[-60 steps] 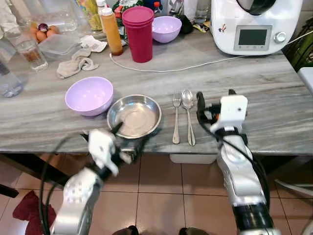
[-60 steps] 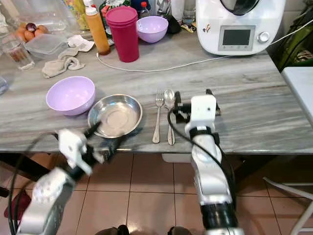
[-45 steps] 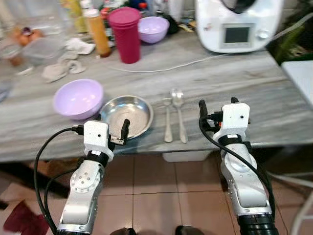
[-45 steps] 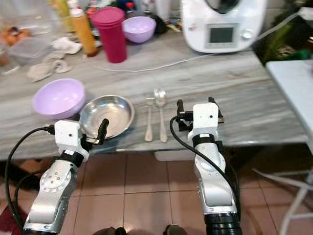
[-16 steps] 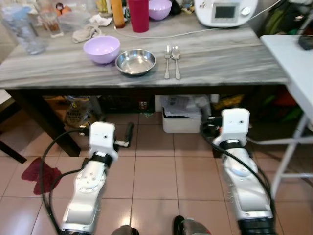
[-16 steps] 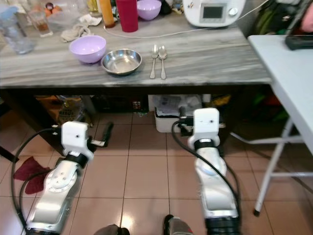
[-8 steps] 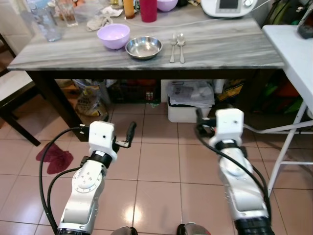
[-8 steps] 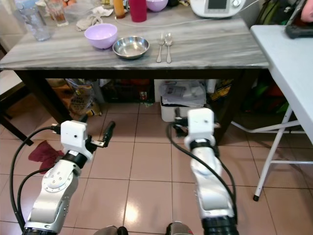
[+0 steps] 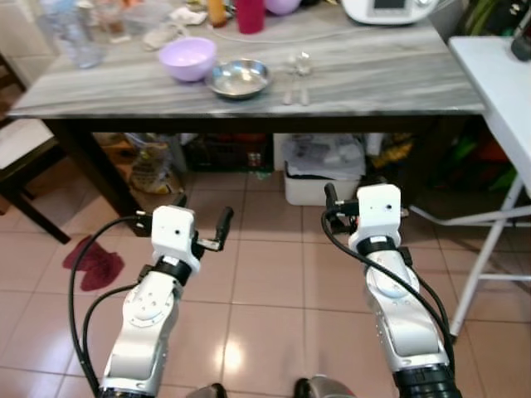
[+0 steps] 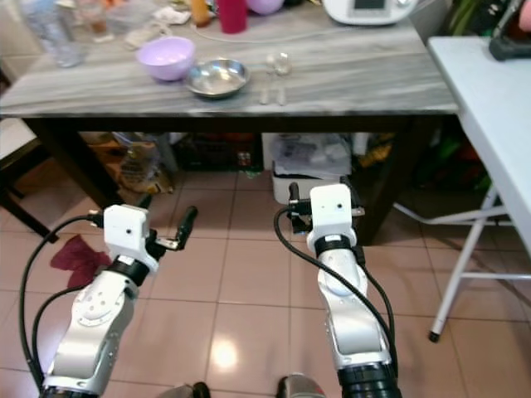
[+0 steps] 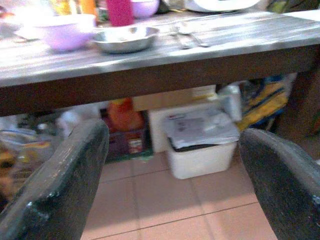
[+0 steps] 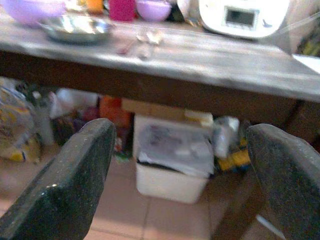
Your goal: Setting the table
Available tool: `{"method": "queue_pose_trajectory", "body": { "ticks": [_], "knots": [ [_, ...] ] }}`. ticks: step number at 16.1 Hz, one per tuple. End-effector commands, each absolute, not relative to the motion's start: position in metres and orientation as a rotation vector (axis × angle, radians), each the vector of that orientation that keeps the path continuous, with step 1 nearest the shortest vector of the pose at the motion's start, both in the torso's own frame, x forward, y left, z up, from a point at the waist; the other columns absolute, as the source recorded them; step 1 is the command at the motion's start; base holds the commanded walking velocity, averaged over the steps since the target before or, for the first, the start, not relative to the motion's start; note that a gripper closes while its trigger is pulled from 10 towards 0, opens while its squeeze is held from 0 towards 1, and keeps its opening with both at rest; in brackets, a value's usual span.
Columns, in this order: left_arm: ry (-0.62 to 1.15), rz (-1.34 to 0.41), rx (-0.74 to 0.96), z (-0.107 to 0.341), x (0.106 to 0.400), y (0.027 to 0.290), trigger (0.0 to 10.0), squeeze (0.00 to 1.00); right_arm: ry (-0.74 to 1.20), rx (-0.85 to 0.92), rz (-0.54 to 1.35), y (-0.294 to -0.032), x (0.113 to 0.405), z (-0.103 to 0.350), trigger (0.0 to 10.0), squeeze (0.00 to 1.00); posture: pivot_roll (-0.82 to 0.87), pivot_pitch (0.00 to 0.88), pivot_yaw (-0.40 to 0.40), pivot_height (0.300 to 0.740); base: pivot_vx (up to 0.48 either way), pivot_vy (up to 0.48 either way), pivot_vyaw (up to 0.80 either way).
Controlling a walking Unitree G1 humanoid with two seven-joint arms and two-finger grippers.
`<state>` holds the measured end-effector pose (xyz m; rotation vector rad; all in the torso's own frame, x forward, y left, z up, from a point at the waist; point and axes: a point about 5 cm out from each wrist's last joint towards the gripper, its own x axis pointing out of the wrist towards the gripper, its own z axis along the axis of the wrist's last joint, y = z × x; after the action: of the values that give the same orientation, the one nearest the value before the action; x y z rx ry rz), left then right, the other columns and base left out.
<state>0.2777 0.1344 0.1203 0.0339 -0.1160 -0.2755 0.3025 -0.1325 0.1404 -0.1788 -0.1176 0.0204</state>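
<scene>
Steel bowl point(image 9: 238, 77), fork and spoon point(image 9: 296, 75) now lie farther away; both end effectors hang released.

On the table point(image 9: 398, 79), a bowl point(image 9: 187, 58) is set at the left, a metal dish point(image 9: 238, 77) just beside it on the right, then a fork point(image 9: 289, 81) and spoon point(image 9: 304, 80) side by side. A tumbler point(image 9: 250, 15) and an appliance point(image 9: 388, 9) are placed behind, at the far edge. A bin point(image 9: 322, 170) is seen beneath the table; a second table point(image 9: 498, 75) stands at the right
</scene>
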Motion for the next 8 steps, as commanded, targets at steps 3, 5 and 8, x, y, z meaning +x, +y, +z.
{"method": "queue_pose_trajectory", "body": {
  "ticks": [3,5,8],
  "knots": [
    [-0.108,-0.279,0.035,0.1205,0.2771,0.1371,10.0,0.00,-0.108,-0.158,0.037,-0.1312,0.3015,0.1394,10.0,0.00,-0.12,0.148,0.062,0.740,0.000,-0.480,0.00],
    [-0.108,-0.282,0.034,0.1209,0.2775,0.1370,10.0,0.00,-0.108,-0.154,0.049,-0.1300,0.3012,0.1393,10.0,0.00,-0.12,0.150,0.065,0.740,0.000,-0.480,0.00],
    [-0.107,-0.288,0.034,0.1209,0.2773,0.1365,10.0,0.00,-0.111,-0.149,0.053,-0.1298,0.3001,0.1397,10.0,0.00,-0.12,0.151,0.067,0.740,0.000,-0.480,0.00]
  ]
}}
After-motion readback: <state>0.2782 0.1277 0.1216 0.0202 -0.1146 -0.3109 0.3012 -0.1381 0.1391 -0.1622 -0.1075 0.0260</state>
